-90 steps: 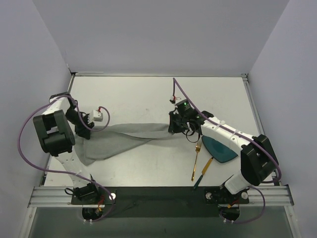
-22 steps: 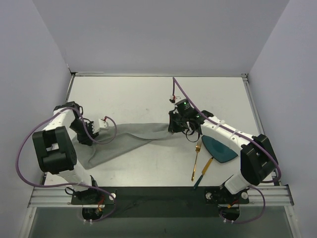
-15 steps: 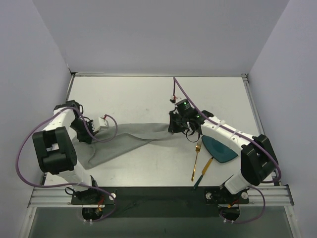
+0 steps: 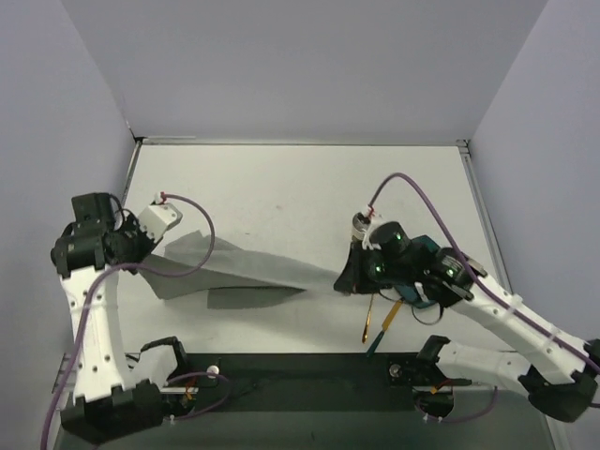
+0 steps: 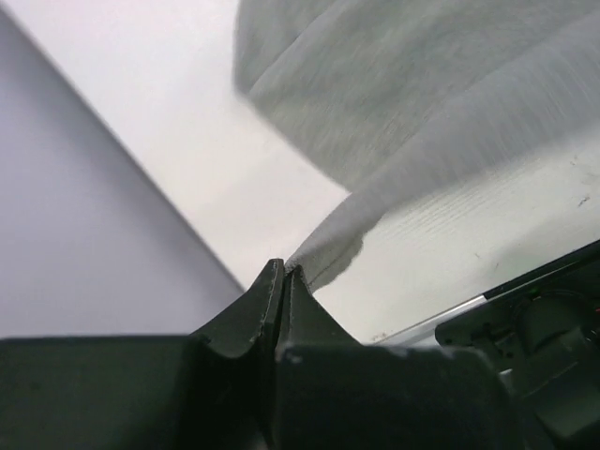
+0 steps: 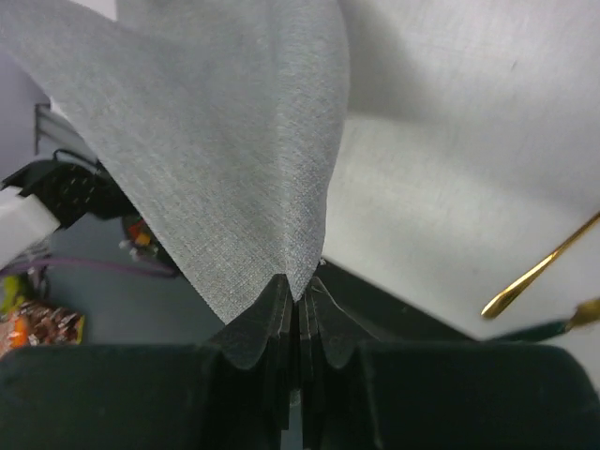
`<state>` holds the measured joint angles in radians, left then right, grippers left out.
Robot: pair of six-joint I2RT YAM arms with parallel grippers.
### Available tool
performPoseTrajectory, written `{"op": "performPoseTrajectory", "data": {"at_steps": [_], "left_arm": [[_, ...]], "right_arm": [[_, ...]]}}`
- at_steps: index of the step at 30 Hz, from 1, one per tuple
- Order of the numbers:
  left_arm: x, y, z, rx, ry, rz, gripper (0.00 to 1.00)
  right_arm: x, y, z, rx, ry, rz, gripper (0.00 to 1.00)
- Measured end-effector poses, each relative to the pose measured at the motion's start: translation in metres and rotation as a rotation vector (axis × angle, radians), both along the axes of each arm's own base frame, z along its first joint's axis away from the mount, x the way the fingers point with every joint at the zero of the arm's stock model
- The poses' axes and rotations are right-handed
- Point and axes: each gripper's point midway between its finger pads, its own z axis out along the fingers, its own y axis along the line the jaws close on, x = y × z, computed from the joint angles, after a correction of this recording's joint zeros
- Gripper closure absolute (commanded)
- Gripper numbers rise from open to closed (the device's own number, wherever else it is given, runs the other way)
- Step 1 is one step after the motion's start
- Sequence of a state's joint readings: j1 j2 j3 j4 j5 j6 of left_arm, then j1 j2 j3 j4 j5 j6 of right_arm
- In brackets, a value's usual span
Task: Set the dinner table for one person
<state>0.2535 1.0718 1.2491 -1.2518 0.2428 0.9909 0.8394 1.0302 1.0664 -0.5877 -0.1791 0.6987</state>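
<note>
A grey cloth mat (image 4: 246, 267) hangs stretched above the white dinner table (image 4: 281, 183), held at both ends. My left gripper (image 4: 148, 248) is shut on the left corner, and in the left wrist view the fabric (image 5: 422, 94) runs out from its closed tips (image 5: 284, 270). My right gripper (image 4: 346, 279) is shut on the right corner. The right wrist view shows the cloth (image 6: 234, 141) fanning up from the pinched jaws (image 6: 300, 286).
A gold fork (image 4: 368, 319) and a gold-handled knife (image 4: 386, 323) lie near the front edge under my right arm; the fork's handle (image 6: 544, 272) shows in the right wrist view. A teal plate (image 4: 427, 248) is mostly hidden by that arm. The cloth's shadow (image 4: 253, 298) falls on the table.
My left gripper has shut on the cloth's left corner. Both arms have risen and drawn apart, lifting the cloth off the table and pulling it taut.
</note>
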Motion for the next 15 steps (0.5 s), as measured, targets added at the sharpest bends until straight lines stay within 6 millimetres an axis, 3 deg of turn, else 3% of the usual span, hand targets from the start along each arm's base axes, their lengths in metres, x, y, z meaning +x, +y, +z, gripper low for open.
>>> {"op": "performPoseTrajectory", "data": {"at_steps": [4,9,12,14,15], "left_arm": [[-0.032,0.007,0.032,0.052,-0.138,0.140,1.00],[-0.056,0.007,0.055,0.053,-0.277,0.254,1.00],[-0.042,0.011,0.060,0.042,-0.331,0.285,1.00],[-0.015,0.017,0.063,0.024,-0.351,0.309,1.00],[0.010,0.021,0.069,-0.002,-0.371,0.326,1.00]], "right_arm": [[-0.053,-0.013,0.019,0.097,0.102,-0.037,1.00],[-0.064,-0.021,0.035,0.156,0.160,-0.114,1.00],[-0.033,-0.020,0.042,0.086,0.141,-0.154,1.00],[0.007,-0.016,0.052,0.061,0.109,-0.192,1.00],[0.038,-0.012,0.066,0.050,0.066,-0.205,1.00]]}}
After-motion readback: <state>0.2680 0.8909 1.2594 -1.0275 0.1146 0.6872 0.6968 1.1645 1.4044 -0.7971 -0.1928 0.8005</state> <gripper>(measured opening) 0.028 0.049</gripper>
